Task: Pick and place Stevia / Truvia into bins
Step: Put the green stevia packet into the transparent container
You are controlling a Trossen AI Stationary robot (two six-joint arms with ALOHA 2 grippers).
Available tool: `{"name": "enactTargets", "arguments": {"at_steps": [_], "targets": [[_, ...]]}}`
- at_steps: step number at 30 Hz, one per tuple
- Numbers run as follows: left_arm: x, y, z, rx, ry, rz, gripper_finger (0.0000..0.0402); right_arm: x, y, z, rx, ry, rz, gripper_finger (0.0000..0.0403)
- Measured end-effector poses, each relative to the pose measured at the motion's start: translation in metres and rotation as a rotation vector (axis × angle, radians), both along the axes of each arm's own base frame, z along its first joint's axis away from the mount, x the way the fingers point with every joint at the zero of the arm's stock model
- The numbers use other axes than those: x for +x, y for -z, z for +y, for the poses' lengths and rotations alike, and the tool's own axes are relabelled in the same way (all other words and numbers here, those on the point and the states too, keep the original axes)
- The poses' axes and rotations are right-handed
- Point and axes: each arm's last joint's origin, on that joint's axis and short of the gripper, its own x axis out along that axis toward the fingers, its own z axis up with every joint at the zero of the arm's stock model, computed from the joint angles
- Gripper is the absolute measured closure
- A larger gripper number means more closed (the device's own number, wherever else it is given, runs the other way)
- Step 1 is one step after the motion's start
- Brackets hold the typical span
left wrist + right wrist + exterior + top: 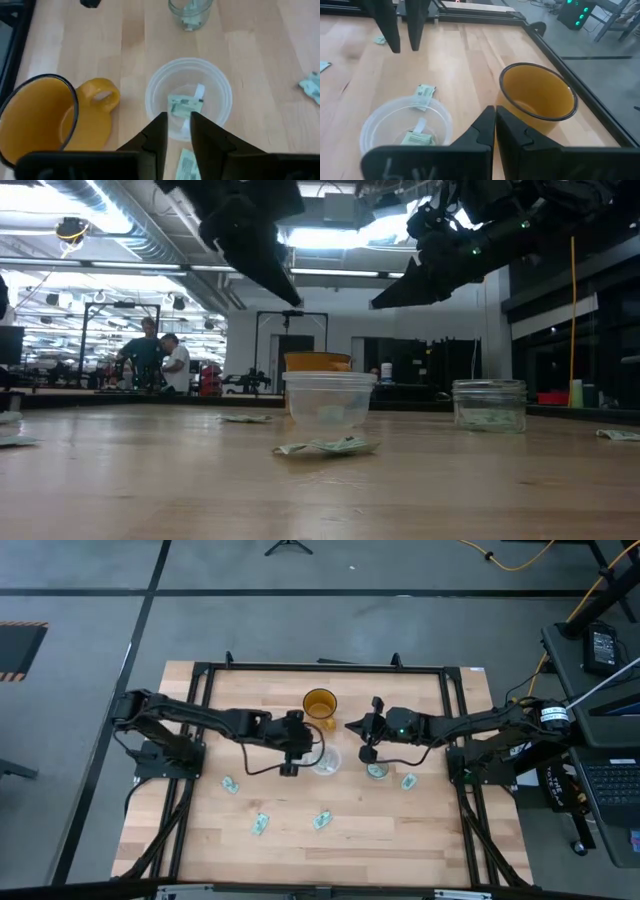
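Left claw (177, 131), fingers slightly parted and empty, hangs over clear cup (188, 97); nearest loose packet (187, 164) lies directly beneath, long axis along fingers.

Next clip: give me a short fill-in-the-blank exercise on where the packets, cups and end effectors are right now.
1. The left end effector hangs above the ____ plastic cup, its fingers slightly parted.
2. That cup already has a ____ lying inside it.
3. The cup with a handle is ____ in colour and has no packets in it.
4. The right end effector is ____ and holds nothing.

Missing words: clear; packet; amber-orange; shut
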Motion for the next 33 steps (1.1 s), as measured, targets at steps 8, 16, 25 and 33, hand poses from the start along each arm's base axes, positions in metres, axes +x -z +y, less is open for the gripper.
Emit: {"name": "enactTargets", "arguments": {"at_steps": [8, 16, 25, 33], "targets": [[-0.018, 0.025, -0.021, 0.019, -0.059, -0.063, 0.0326, 0.000, 0.001, 0.005, 0.003, -0.018, 0.008, 0.0384], [-0.027, 0.038, -0.043, 0.045, -0.095, -0.049, 0.0325, 0.000, 0.001, 0.006, 0.005, -0.019, 0.008, 0.0384], [-0.038, 0.057, -0.044, -0.020, -0.217, -0.025, 0.0308, 0.000, 0.001, 0.006, 0.007, -0.018, 0.006, 0.0384], [-0.041, 0.074, -0.043, -0.025, -0.221, -0.033, 0.0256, 0.000, 0.001, 0.006, 0.026, -0.010, 0.001, 0.0384]]}}
